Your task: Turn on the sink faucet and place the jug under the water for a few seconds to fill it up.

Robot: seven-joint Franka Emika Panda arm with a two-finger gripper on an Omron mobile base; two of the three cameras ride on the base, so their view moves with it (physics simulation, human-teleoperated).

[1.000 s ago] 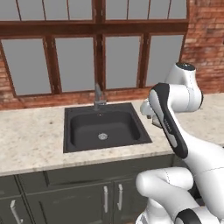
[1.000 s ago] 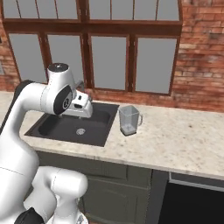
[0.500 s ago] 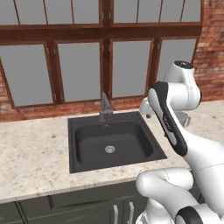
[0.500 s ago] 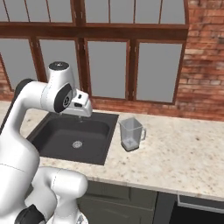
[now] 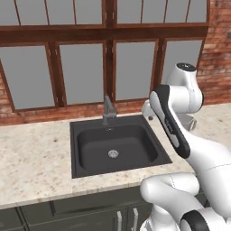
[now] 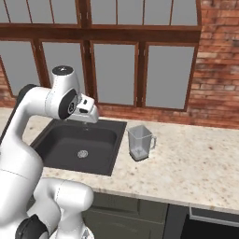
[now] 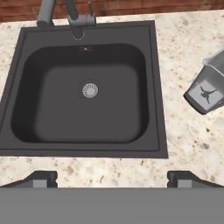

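Note:
The sink point(image 7: 159, 87) is a black basin with a round silver drain, and it lies straight below my hand. The grey sink faucet point(image 7: 72, 15) stands at its far rim with its spout over the basin; no water comes from it. In the left base view the faucet point(image 5: 108, 110) rises behind the sink point(image 5: 74, 149). The clear jug point(image 6: 140, 142) stands upright on the counter just right of the sink point(image 6: 51, 140), also at the hand view's right edge as the jug point(image 7: 208, 87). My gripper point(image 7: 112, 178) hangs above the sink's near rim, open and holding nothing; in the right base view the gripper point(image 6: 90, 115) is over the basin.
The speckled stone counter point(image 6: 196, 168) stretches to both sides of the sink. Behind it rise windows point(image 5: 81, 72) in dark wooden frames and a brick wall point(image 6: 219, 79). Dark cabinet fronts point(image 5: 67, 212) run below the counter.
Both base views shifted in the first half second, with the sink and jug coming lower and closer: the base drove. Since then the views hold still. The arm's pose has shifted slightly.

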